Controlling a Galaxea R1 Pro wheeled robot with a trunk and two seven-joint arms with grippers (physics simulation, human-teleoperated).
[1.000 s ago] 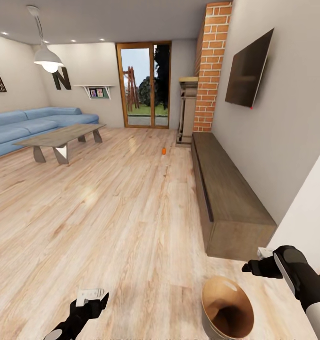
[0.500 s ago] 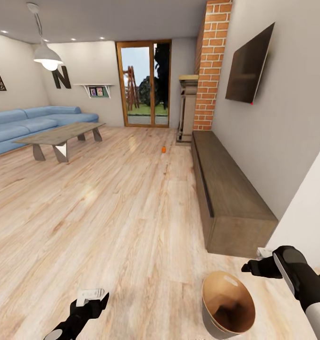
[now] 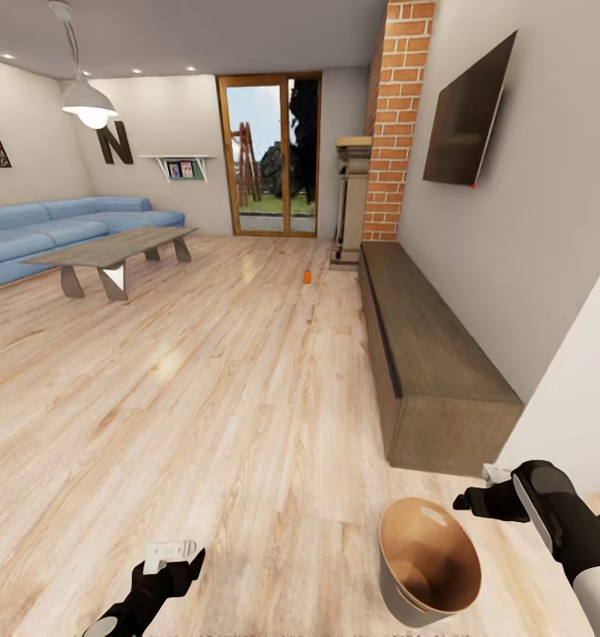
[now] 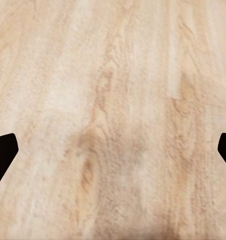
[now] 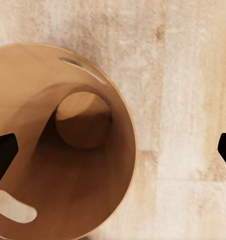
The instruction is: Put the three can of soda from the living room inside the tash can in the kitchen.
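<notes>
The tash can [image 3: 428,566] has stayed about where it was, just below the right gripper [image 3: 473,502].

Tash can [image 3: 428,566] on wood floor [image 3: 211,398], orange soda can [image 3: 307,277] far off

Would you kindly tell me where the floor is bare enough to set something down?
The wood floor lies open between the coffee table and the long low cabinet, apart from one orange soda can far ahead. It is tighter near the right claw, where the trash can sits by the cabinet's end.
</notes>
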